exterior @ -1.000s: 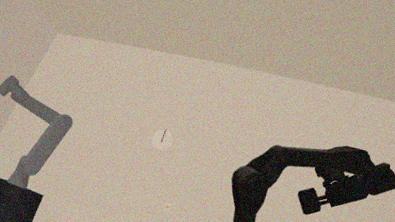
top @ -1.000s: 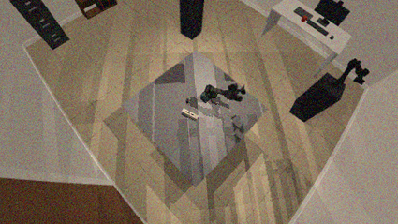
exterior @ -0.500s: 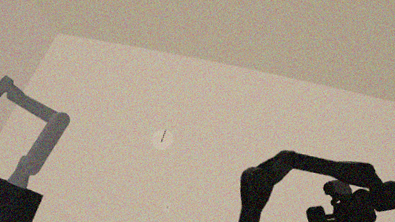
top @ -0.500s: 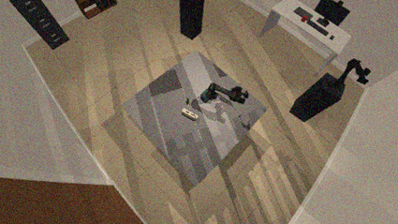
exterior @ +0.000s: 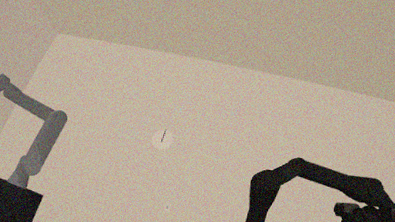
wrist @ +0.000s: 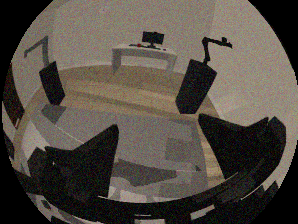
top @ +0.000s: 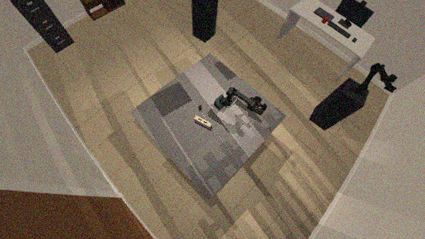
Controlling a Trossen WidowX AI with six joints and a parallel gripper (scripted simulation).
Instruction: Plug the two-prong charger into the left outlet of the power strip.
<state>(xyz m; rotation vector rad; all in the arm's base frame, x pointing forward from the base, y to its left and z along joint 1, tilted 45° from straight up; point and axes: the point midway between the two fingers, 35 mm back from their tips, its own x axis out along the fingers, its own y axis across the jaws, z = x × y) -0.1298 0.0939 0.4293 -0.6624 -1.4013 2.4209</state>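
The white power strip [top: 203, 121] lies on the grey table [top: 170, 131] in the overhead view. The small dark two-prong charger [top: 199, 106] lies on the table just beyond the strip, apart from it. My gripper [top: 218, 102] [wrist: 158, 123] is open and empty. It hovers well above the table, a short way to the right of the charger and the strip. In the wrist view both dark fingers stand wide apart, with only table and room between them. Neither the strip nor the charger shows in the wrist view. The exterior view shows my dark arm [exterior: 327, 179] bent forward, with the table top hidden.
A second dark arm on a black pedestal [top: 341, 103] [wrist: 196, 86] stands right of the table. Another pedestal [top: 205, 14] stands behind it. A white desk with a monitor [top: 334, 25] [wrist: 147, 52] is at the back right. A grey arm on a pedestal [exterior: 23, 152] stands at the left.
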